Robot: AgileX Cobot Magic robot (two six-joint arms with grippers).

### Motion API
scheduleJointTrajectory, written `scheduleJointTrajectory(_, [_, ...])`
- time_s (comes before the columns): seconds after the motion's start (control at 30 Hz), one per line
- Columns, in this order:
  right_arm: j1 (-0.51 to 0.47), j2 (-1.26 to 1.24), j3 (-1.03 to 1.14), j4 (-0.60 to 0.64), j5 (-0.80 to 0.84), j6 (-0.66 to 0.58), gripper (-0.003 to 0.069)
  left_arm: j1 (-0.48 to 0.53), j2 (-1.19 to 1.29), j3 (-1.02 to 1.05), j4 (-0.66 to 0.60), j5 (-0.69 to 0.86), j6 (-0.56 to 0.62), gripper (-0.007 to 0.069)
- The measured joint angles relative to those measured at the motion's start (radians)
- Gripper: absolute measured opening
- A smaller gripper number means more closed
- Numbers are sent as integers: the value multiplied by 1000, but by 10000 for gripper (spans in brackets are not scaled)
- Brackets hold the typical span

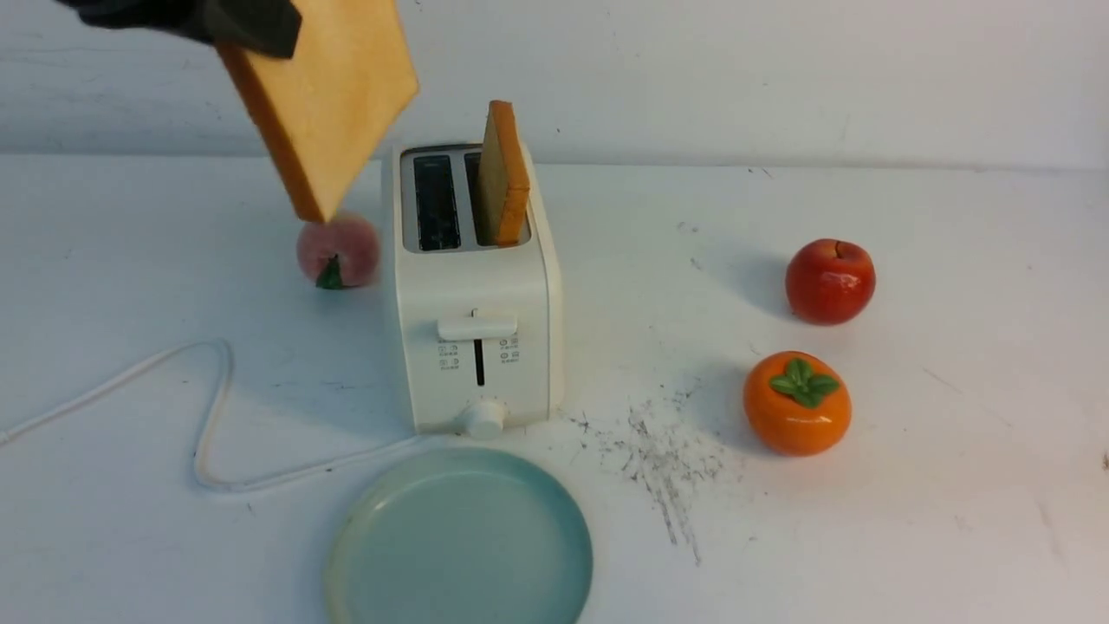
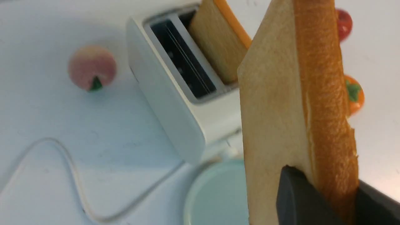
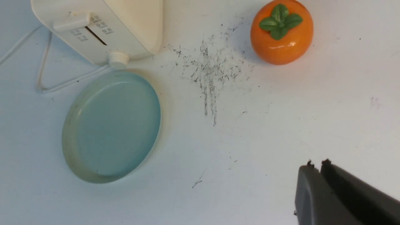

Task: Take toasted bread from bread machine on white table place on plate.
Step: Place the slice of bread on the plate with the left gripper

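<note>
Fingers (image 2: pixel 297 200) of the left claw (image 1: pixel 260 30) are clamped on the held slice (image 1: pixel 333 95), one dark finger on each flat face, near a corner. The slice hangs high in the air, tilted, with one corner pointing down. It is up beside the toaster's (image 1: pixel 476 347) left side, and touches nothing but the claw.

The toaster stands on the desk (image 1: pixel 866 520) and has two slots. The left slot (image 1: pixel 436 204) is dark and holds no bread. The right slot holds the second slice (image 1: pixel 502 173). It stands on its edge and sticks out well above the top.

The plate (image 1: pixel 459 546) lies flat on the desk, just in front of the toaster's knob (image 1: pixel 483 418). The plate holds nothing.

The right claw (image 3: pixel 317 165) shows only in its own wrist view. Its two fingers are together with nothing between them, and it hovers over bare desk, well apart from the plate.

A peach (image 1: pixel 338 251) sits on the toaster's left. An apple (image 1: pixel 830 282) and an orange fruit (image 1: pixel 797 403) with green leaves sit on its right. Grey scratches (image 1: pixel 667 459) mark the desk between the plate and the orange fruit. A white cord (image 1: pixel 208 416) loops over the desk to the left of the toaster.
</note>
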Motion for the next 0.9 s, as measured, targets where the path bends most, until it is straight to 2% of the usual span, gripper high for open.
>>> scheduleJointTrajectory(0.1, [0,0,0,0,-3,-1,43,0,-27,97,-70,28,40,88])
scheduleJointTrajectory(0.2, [0,0,0,0,-3,-2,43,0,-36,248,-153,-9,100,88])
scheduleJointTrajectory(0.4, [0,0,0,0,-4,-2,48,0,-15,577,-316,-183,352,88])
scheduleJointTrajectory(0.47, [0,0,0,0,-4,-2,52,0,-6,657,-387,-251,456,88])
scheduleJointTrajectory(0.57, [0,0,0,0,-4,-2,56,0,7,744,-505,-327,549,88])
scheduleJointTrajectory(0.67, [0,0,0,6,-4,-2,60,0,28,793,-556,-362,604,88])
scheduleJointTrajectory(0.9, [0,0,0,19,-4,-2,63,0,103,818,-542,-417,632,88])
